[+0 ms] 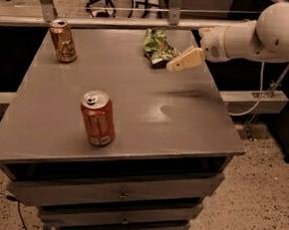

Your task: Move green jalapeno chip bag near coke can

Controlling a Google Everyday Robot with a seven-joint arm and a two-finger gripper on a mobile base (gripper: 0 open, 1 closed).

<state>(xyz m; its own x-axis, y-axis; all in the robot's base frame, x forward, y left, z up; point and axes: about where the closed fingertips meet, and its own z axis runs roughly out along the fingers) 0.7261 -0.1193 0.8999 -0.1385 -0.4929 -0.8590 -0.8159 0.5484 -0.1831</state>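
The green jalapeno chip bag (159, 45) lies crumpled at the back of the grey table (184, 120), right of centre. The coke can (97, 118), reddish-orange with a silver top and a white patch low down, stands upright near the front left. My gripper (177, 64) reaches in from the right on a white arm (250, 38). It hovers just above the table, right beside the bag's front right edge and far from the coke can. Nothing shows in its hold.
A gold-brown can (63, 40) with script lettering stands at the back left corner. A metal rail (117, 22) runs behind the table. Drawers (123, 195) sit below the top. Office chairs stand in the far background, and a cable hangs at the right.
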